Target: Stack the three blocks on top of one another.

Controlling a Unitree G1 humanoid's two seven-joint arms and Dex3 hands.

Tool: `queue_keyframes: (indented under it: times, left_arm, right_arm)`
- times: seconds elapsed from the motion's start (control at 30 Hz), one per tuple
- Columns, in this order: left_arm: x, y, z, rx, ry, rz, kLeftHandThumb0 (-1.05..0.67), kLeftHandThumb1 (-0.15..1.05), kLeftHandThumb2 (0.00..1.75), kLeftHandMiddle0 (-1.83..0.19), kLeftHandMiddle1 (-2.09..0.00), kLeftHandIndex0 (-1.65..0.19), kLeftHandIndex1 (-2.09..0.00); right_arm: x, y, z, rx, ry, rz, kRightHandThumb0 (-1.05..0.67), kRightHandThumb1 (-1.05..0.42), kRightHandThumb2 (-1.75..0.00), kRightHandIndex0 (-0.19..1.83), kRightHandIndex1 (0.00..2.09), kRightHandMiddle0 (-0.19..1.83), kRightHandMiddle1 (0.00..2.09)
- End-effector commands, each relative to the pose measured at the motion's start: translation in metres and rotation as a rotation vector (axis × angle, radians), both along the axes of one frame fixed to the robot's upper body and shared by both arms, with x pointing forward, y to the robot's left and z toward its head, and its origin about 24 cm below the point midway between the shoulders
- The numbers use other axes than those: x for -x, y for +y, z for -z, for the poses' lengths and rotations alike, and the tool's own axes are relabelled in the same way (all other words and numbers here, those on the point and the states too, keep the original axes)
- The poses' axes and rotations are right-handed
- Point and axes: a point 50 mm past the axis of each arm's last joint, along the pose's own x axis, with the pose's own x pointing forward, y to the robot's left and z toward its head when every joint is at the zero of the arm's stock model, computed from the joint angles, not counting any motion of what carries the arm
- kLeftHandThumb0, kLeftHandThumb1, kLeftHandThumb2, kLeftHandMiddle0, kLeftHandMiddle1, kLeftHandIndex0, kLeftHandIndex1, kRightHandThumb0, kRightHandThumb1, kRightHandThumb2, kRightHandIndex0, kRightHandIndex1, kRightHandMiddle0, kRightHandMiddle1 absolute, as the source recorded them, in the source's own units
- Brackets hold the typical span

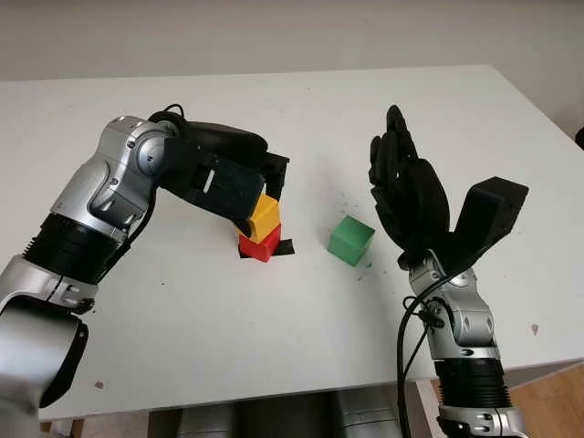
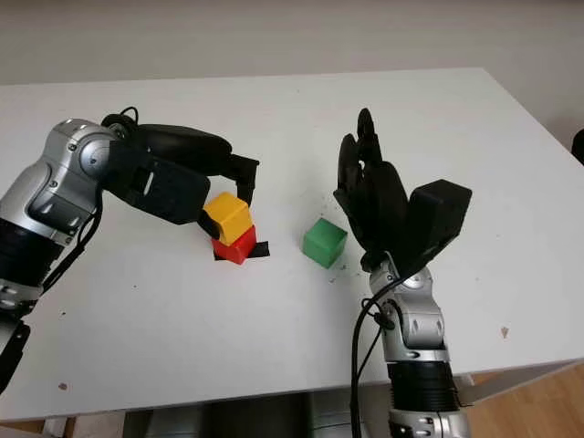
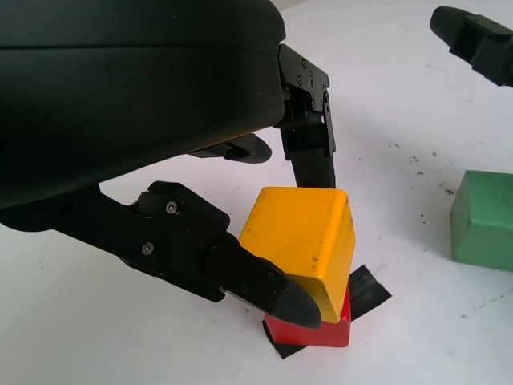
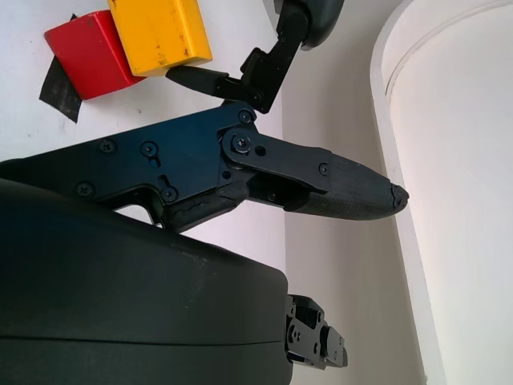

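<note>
A yellow block (image 1: 264, 217) sits slightly tilted on top of a red block (image 1: 259, 245), which stands on a patch of black tape (image 1: 285, 247) in the middle of the white table (image 1: 182, 310). My left hand (image 1: 260, 203) is shut on the yellow block; in the left wrist view one fingertip (image 3: 276, 295) presses its near face and another finger (image 3: 309, 152) stands behind it. A green block (image 1: 351, 240) lies alone on the table just right of the stack. My right hand (image 1: 406, 196) is open, raised above the table to the right of the green block.
The table's front edge (image 1: 274, 391) runs close to me and its right edge (image 1: 547, 119) lies beyond my right arm. Small dark specks (image 1: 365, 267) mark the surface around the green block.
</note>
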Motion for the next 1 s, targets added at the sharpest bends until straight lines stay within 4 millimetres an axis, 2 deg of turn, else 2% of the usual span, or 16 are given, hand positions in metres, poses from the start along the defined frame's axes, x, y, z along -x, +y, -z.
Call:
queue_keyframes:
  times: [0.0,0.4,0.97]
  left_arm:
    - [-0.0002,-0.0015,-0.0108,0.019,-0.042,0.010,-0.36,0.96,0.05,-0.34,-0.05,-0.32,-1.65]
    - [0.0002,-0.0017,-0.0052,0.022,-0.036,0.014,-0.38,0.95,0.05,-0.38,-0.07,-0.32,-1.69]
    - [0.0012,-0.0021,-0.0017,-0.008,-0.023,0.022,-0.38,0.94,0.06,-0.38,-0.06,-0.36,-1.61]
  right_arm:
    - [-0.0010,0.0003,-0.0020,-0.004,-0.015,0.000,-0.71,-1.05,-0.67,-0.19,0.00,-0.19,0.00]
    - [-0.0013,0.0010,-0.0031,-0.008,-0.016,0.007,-0.71,-1.05,-0.66,-0.19,0.00,-0.19,0.00]
    - [-0.0007,0.0011,-0.0047,-0.007,-0.020,0.014,-0.70,-1.05,-0.67,-0.19,0.00,-0.19,0.00]
